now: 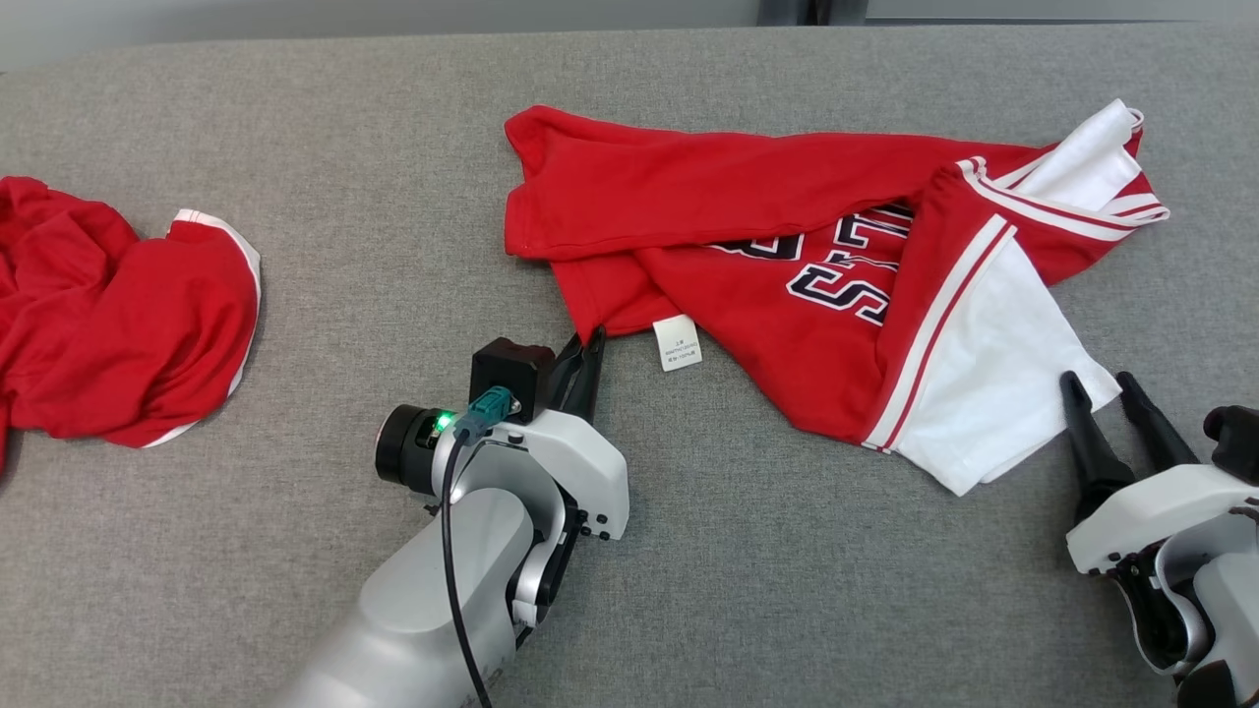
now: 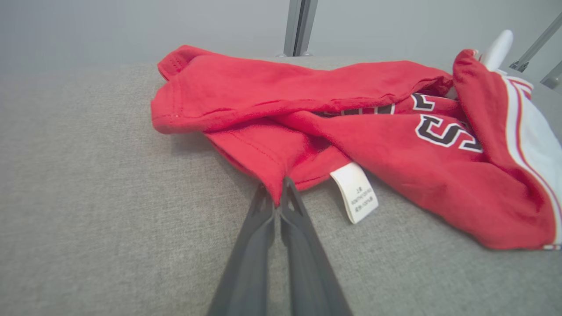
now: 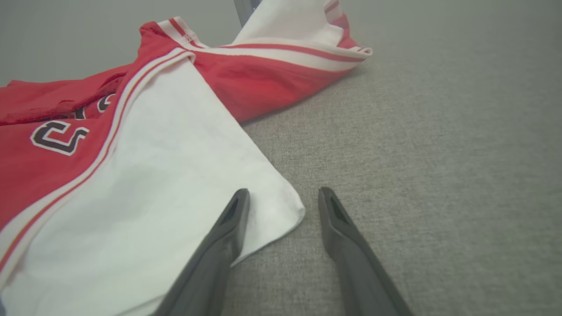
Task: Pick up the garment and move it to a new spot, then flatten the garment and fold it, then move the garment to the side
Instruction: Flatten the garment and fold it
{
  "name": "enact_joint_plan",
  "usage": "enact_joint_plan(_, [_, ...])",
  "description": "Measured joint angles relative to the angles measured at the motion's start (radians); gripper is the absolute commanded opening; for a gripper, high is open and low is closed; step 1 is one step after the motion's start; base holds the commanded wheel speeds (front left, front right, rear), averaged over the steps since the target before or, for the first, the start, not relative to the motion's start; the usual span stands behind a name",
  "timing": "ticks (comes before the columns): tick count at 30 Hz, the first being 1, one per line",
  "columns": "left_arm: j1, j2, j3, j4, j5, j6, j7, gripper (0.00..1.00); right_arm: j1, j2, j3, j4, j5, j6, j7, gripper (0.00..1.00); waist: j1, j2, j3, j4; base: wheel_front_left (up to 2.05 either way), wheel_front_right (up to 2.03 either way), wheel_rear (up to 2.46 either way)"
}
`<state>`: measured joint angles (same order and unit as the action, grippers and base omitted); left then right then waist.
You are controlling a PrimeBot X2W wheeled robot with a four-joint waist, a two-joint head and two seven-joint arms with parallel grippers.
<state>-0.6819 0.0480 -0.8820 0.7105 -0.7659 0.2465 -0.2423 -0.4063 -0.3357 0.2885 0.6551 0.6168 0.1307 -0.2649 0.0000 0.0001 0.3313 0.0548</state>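
The left claw (image 1: 593,344) is clenched on the near red hem corner of the garment (image 1: 748,197), which lies crumpled at the middle-right of the grey worktop (image 1: 393,147). The right claw (image 1: 1097,385) stands released, its jaws straddling the white corner nearest it. The garment looks light, soft and limp. It will likely sag and bunch, so corners and hems are the best holds.

This looks like a bare lab or test room: a wide table (image 1: 246,551) covered in grey cloth spans the frame, a plain pale wall (image 1: 295,18) runs along the top, and a metal post (image 2: 298,26) stands at upper middle.
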Motion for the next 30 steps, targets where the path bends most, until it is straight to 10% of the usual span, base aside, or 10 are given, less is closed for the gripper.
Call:
enact_joint_plan(15, [0.049, 0.044, 0.011, -0.046, -0.011, 0.0, -0.009, 0.0, 0.019, -0.044, -0.054, -0.101, -0.001, 0.0, 0.001, 0.0, 0.0, 0.0, -0.071, -0.015, 0.0, 0.0, 0.0])
enact_joint_plan(30, [0.08, 0.288, 0.108, -0.473, -0.081, -0.007, 0.084, 0.0, -0.073, -0.091, -0.227, -0.226, -0.064, 0.0, 0.03, 0.0, 0.0, 0.0, -0.218, -0.027, 0.0, 0.0, 0.0])
